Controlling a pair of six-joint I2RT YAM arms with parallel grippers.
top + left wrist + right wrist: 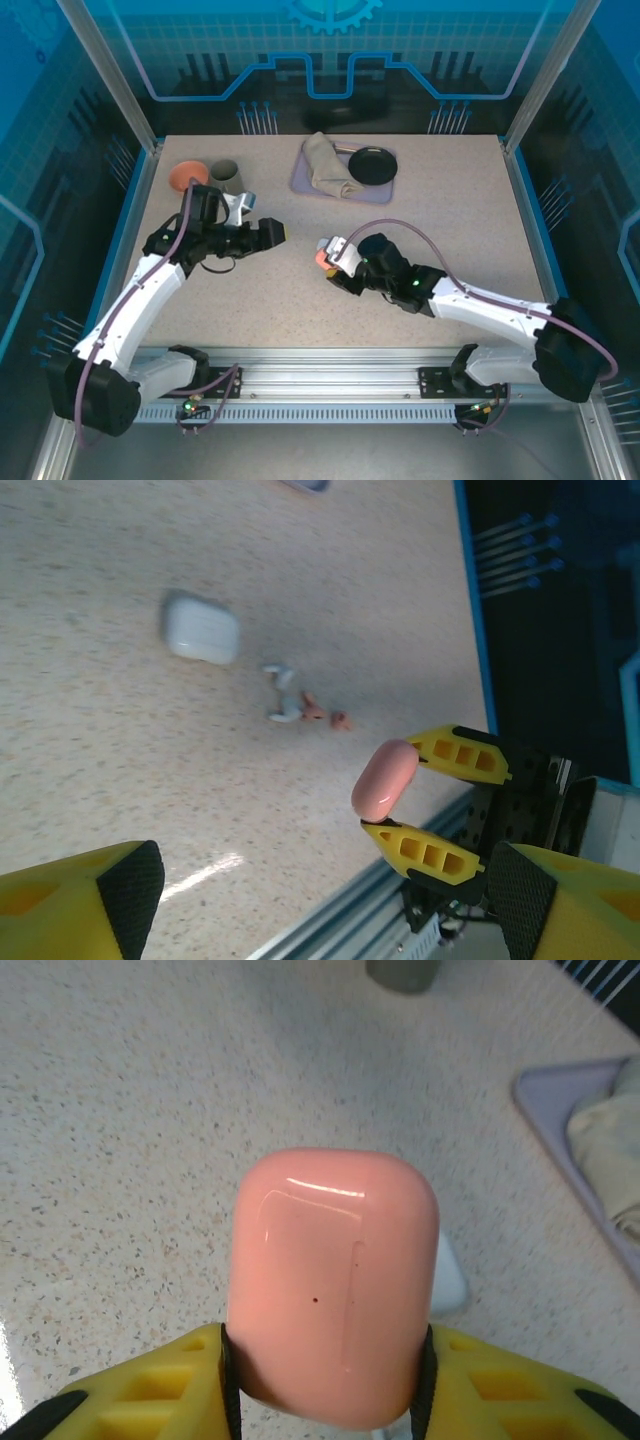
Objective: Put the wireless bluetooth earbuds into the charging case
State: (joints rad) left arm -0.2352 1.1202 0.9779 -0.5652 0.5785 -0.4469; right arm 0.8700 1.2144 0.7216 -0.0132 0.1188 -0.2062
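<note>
Pink case (pixel 330 1285), lid shut, we grip in right pincer (pixel 326 1385) — earbuds (pixel 285 716) lie loose on counter (pixel 100 760), none inserted; left pincer (pixel 325 890) spread, empty.

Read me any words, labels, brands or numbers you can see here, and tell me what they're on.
No readable text anywhere.
The pink case held by the right gripper bears no print, only a small dark dot.
The white case is blurred and looks blank.
The back wall carries a gear graphic, no letters.
</note>
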